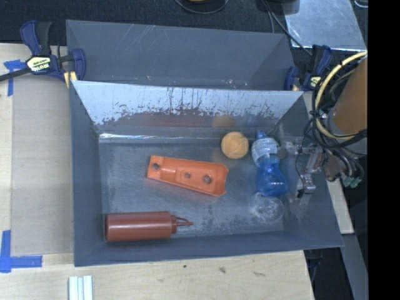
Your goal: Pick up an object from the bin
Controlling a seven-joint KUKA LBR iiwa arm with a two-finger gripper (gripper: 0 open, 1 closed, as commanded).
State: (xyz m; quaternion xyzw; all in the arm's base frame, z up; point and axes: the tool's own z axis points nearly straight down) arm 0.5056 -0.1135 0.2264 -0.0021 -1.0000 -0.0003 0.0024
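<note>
- The gripper [304, 181] hangs low at the right end of the bin [187, 61], close against the sloping right wall.
- From here I cannot tell how far open it is: it shows as a tangle of metal and dark parts against the grey wall. Whether it has hold of anything I cannot tell either.
- Above it the arm's orange cover [354, 102] sits at the right, with black and yellow cables [322, 99] looping round it.
- The nearest thing is a blue bottle [270, 177], just to the left of the gripper. It is perhaps touching it, though the gap is hard to judge.
- The blue bottle lies on the bin floor with its blue cap toward the back wall and its blue end toward the front.
- A tan ball [235, 145] rests just left of the cap, near the back of the floor.
- An orange block [187, 175] with round holes lies mid-floor, slanting down to the right. It is apart from the blue bottle and the ball.
- A brown bottle [142, 225] lies on its side along the front edge at the left, its nozzle pointing right, well apart from the gripper.
- Between the gripper and the blue bottle nothing else lies; the right wall crowds the gripper on its far side.
</note>
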